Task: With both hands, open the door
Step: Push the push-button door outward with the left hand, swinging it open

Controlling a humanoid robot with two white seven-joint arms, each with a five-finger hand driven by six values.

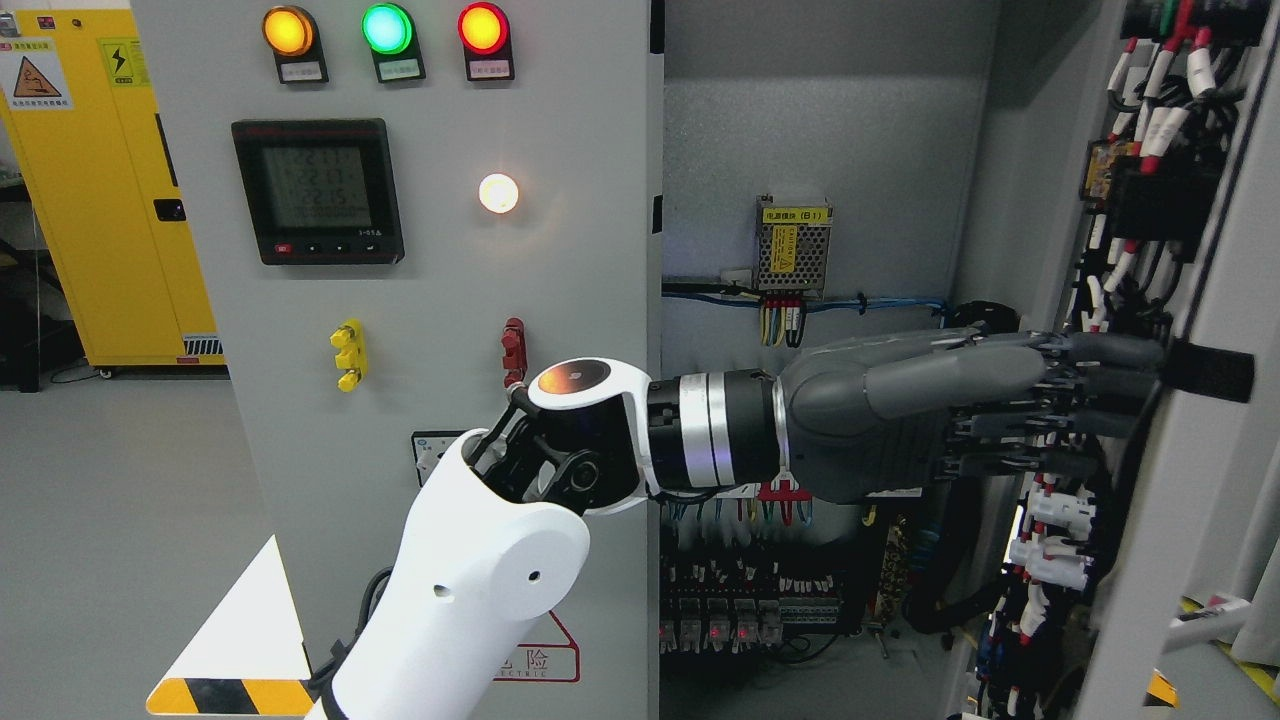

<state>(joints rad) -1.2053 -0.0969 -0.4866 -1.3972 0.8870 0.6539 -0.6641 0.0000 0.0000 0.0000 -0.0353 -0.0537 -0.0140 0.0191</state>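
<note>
The grey cabinet's right door (1190,480) stands swung open at the picture's right, its inner face covered in wiring and terminals. My left arm (480,570) rises from the lower left and reaches across the opening. Its grey left hand (1110,390) has its fingers stretched out straight and rests against the door's inner side, beside a black stub (1210,372) on the door's edge. The fingers hold nothing. The left door (450,280) is closed. My right hand does not show.
The left door carries orange, green and red lamps (385,30), a meter (318,190), a lit white lamp (498,193) and yellow and red switches. Inside the cabinet are a power supply (793,245) and terminal rows. A yellow cabinet (90,180) stands far left.
</note>
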